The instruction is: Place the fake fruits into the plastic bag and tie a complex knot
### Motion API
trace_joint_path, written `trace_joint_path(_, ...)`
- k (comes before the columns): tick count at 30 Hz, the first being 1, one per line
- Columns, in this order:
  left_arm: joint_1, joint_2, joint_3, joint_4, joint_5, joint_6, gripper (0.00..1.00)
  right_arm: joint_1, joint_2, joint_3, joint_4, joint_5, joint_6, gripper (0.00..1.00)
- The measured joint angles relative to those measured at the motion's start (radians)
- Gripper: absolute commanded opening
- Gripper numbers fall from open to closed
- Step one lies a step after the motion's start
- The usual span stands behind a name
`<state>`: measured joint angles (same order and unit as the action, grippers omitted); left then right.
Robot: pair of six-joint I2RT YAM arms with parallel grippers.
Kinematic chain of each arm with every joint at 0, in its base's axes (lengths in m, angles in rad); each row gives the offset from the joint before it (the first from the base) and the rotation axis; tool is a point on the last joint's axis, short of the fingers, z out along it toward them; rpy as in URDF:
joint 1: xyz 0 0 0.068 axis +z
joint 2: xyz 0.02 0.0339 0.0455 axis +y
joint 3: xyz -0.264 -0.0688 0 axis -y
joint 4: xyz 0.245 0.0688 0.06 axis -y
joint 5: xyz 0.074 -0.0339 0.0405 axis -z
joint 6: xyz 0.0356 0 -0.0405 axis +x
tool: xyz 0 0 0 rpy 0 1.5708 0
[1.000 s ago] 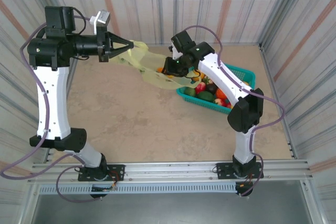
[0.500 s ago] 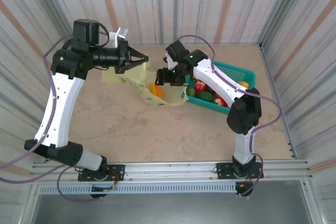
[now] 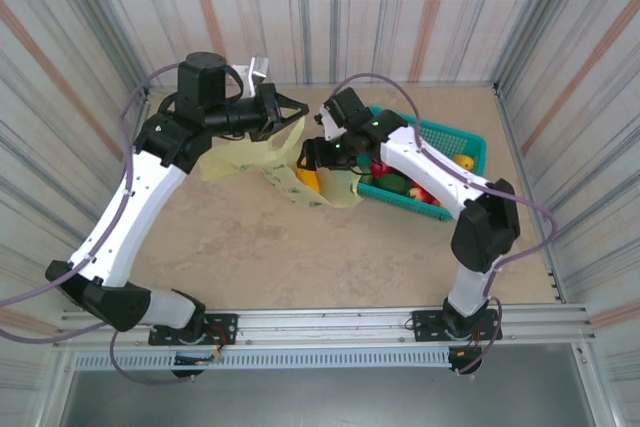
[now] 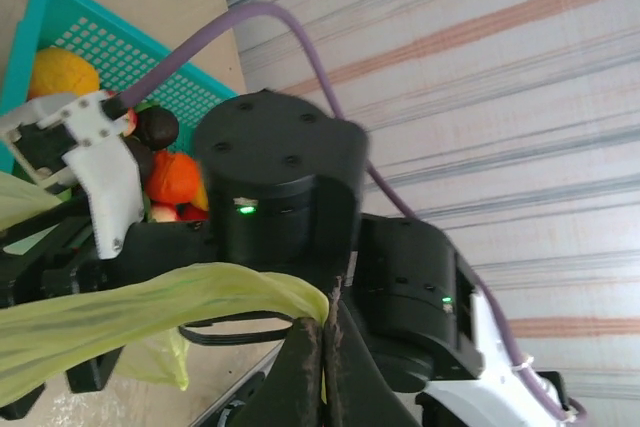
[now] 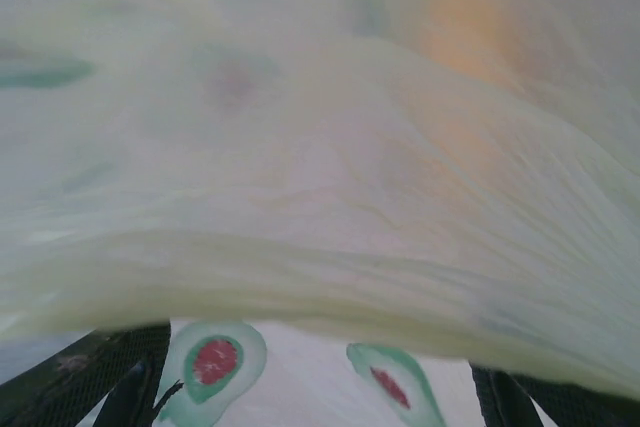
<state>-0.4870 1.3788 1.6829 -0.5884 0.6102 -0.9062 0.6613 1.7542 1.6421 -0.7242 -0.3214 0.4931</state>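
Corrugated grey walls (image 3: 400,7) with rust-orange stripes enclose three sides; beige speckled tabletop (image 3: 300,257); aluminium rail (image 3: 320,322) along near edge.

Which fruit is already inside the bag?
The orange fruit, showing through the yellow-green bag; the other fruits lie in the teal basket.

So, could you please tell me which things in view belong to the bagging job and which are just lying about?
Job: plastic bag; fake fruits; left gripper, shut on the bag's handle; right gripper, open at the bag.
Just there: teal basket holding the fruits; purple cables.
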Motion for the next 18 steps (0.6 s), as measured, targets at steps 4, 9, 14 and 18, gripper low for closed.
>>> trace_joint_path(4,-0.003,-0.04,-0.002,-0.046,-0.015,0.035,0.0,-0.032,-0.089,-0.048,0.048,-0.052,0.037,0.81)
trace_joint_path(9,-0.003,-0.081,-0.002,-0.118,-0.04,0.068,0.0,-0.05,-0.189,-0.155,0.111,-0.126,0.073,0.84)
trace_joint_path(14,0.002,-0.064,0.055,-0.157,-0.055,0.072,0.0,-0.05,-0.204,-0.161,0.15,-0.219,0.106,0.77)
trace_joint_path(18,0.009,-0.005,0.225,-0.191,-0.063,0.085,0.0,-0.055,-0.201,-0.179,0.207,-0.274,0.159,0.72)
